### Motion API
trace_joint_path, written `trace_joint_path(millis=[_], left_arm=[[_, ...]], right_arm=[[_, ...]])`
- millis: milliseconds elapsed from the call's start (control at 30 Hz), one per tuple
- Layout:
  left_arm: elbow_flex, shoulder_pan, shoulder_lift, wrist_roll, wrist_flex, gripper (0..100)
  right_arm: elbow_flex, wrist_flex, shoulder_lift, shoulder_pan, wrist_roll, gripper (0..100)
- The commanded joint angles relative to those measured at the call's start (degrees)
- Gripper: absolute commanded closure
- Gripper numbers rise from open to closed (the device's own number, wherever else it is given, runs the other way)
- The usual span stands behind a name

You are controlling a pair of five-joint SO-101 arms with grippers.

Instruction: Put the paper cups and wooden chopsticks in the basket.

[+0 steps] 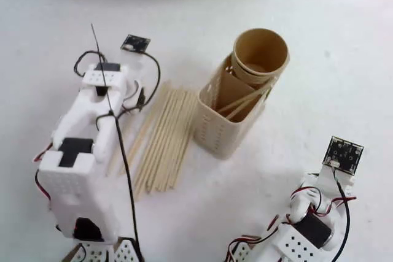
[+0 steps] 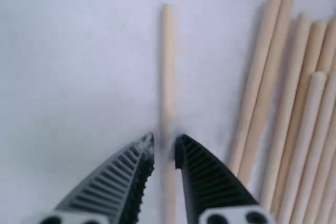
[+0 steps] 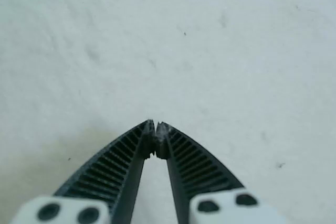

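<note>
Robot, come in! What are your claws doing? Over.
Left gripper open around one loose chopstick on the table. Right gripper shut, empty. Cups and a few sticks in basket; pile beside it. Nothing blocking.

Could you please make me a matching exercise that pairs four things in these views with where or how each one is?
Things
1. left end effector
2. right end effector
3. paper cups
4. loose chopsticks

States
A. standing in the basket
B. lying on the table beside the basket
C. shut, holding nothing
D. open around a single chopstick

Pairs: 1-D, 2-C, 3-A, 4-B.
</note>
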Motion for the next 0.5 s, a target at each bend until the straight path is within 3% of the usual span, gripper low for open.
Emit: trace_joint_path(millis=[0, 200, 467], left_arm=[[-9.9, 0.1, 5.4, 0.8, 6.2, 95], [-11.7, -0.1, 3.7, 1.1, 6.9, 98], [-11.4, 2.9, -15.4, 3.1, 8.3, 98]], right_arm=[[0.6, 0.1, 0.3, 0.5, 0.4, 98.1], [0.6, 0.1, 0.3, 0.5, 0.4, 98.1], [0.6, 0.1, 0.3, 0.5, 0.4, 98.1]])
